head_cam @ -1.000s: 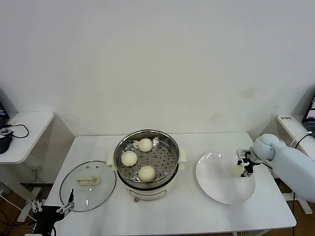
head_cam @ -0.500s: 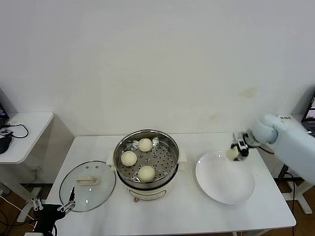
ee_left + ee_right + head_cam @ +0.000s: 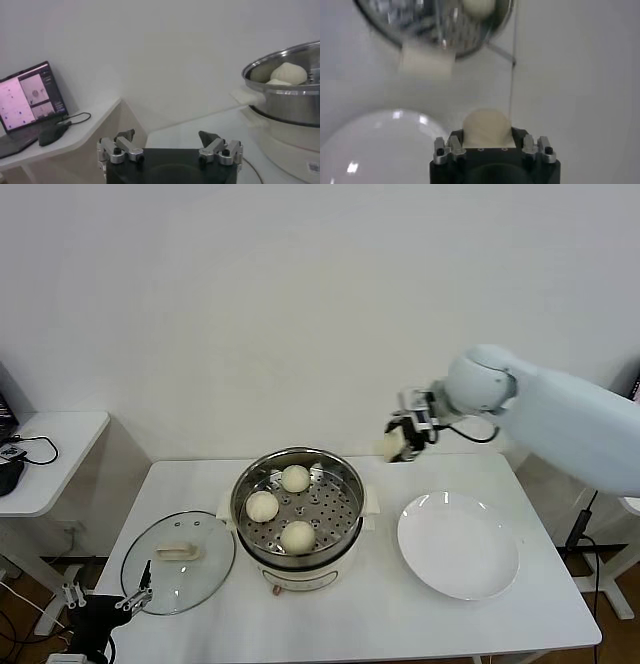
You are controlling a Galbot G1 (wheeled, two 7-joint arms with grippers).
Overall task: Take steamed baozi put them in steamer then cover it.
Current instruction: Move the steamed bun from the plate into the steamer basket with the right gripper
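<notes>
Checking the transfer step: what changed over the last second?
The right gripper, shut on the fourth baozi, lifted it off the white plate and carried it up and toward the steamer; it now hangs beside the pot's rim, above the table. Unchanged: three baozi in the steamer, the cover flat on the table, the left gripper open near the cover.

Three round cream buns point(image 3: 297, 535) sit on the holed tray inside the shiny steamer point(image 3: 299, 519), in the middle of the table. It stands open. A fourth bun point(image 3: 393, 446) is up in the air, just right of the steamer's far side. The clear glass lid point(image 3: 178, 561) lies flat on the left, handle up.
</notes>
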